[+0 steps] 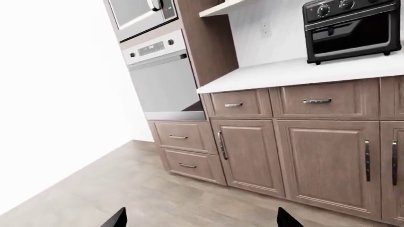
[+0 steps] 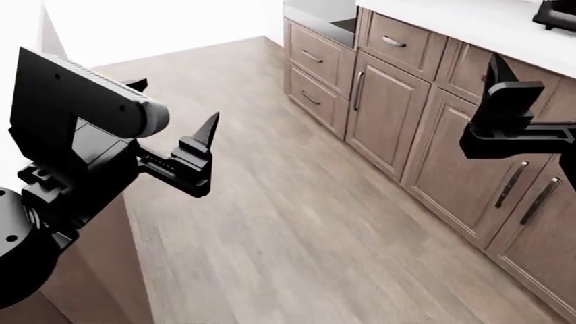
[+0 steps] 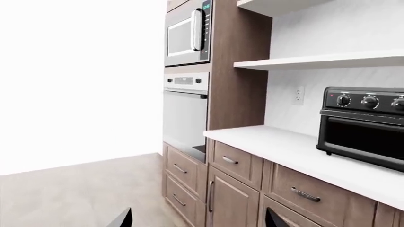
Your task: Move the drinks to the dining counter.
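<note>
both fingers (image 1: 200, 218) (image 3: 197, 218) parted, empty; toaster oven (image 3: 364, 126) cut off at the frame edge.

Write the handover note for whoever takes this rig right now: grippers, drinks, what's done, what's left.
Left gripper: open, empty, held over bare wood floor.
Right gripper: empty, raised in front of the wood cabinets; both wrist views show the fingers spread.
Drinks: no bottle in any view.
Dining counter: not in view; the only white top visible carries the black toaster oven, beside the wall oven.
Done: nothing evident.
Left: find the bottles, carry all to the dining counter.
</note>
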Tool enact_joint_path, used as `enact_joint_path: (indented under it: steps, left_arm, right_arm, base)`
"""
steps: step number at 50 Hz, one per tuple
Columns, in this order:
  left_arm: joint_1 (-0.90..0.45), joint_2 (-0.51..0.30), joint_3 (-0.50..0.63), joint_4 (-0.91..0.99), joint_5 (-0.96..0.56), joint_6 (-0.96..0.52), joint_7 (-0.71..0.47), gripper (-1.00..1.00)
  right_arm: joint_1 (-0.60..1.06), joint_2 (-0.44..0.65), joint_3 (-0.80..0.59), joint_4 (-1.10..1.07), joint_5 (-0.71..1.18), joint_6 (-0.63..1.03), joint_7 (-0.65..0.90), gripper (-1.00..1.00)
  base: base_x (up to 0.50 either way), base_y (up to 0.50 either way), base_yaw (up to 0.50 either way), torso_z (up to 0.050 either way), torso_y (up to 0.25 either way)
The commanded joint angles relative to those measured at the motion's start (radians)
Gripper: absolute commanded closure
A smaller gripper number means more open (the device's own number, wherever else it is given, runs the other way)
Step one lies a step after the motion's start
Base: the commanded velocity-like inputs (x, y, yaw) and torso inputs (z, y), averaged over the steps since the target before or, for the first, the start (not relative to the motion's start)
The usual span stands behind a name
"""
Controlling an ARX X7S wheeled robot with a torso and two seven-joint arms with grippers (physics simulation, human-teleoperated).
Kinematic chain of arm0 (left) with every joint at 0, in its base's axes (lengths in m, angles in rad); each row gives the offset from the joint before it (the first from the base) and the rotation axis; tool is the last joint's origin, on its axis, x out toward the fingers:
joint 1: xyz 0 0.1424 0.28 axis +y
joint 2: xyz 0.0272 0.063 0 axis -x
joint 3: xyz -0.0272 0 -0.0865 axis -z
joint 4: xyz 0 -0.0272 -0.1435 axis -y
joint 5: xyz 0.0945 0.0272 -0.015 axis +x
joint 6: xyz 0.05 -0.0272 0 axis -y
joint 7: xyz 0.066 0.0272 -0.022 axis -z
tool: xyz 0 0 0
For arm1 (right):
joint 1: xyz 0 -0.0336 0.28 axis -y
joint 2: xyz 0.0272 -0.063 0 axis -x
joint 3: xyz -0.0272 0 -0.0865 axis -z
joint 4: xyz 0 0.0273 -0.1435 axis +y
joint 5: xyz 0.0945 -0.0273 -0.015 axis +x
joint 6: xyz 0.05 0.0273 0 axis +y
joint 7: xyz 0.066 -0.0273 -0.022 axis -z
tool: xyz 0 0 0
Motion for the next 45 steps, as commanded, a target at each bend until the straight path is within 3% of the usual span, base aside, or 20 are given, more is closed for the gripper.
enact_joint_path:
  steps: [1,17,18,23,45]
  left_arm:
    - [0.001,0.004,0.006,-0.002,0.006,0.005,-0.004,-1.00]
    - [0.005,0.000,0.008,0.000,0.007,0.014,0.002,-1.00]
    - [0.009,-0.001,0.007,0.000,0.008,0.016,0.003,-1.00]
    - [0.010,-0.002,0.008,0.001,0.007,0.018,0.002,-1.00]
    - [0.015,-0.006,0.016,-0.004,0.019,0.026,0.009,-1.00]
  right_arm:
    - [-0.013,0.003,0.005,-0.004,-0.007,-0.005,-0.004,-1.00]
    - [0.028,-0.016,-0.029,0.013,-0.013,0.020,0.011,-1.00]
    - [0.057,-0.009,-0.060,0.021,-0.023,0.055,0.065,-1.00]
    - [0.024,-0.014,-0.037,0.044,0.011,0.013,0.055,-1.00]
    - [-0.012,-0.006,-0.024,0.034,0.017,-0.007,0.048,-1.00]
  base:
    - [-0.12,-0.19,-0.50,0.000,0.000]
    - [-0.13,-0.19,-0.50,0.000,0.000]
    - [0.00,0.00,0.00,0.000,0.000]
    - [0.01,0.00,0.00,0.000,0.000]
    - [0.58,-0.04,0.00,0.000,0.000]
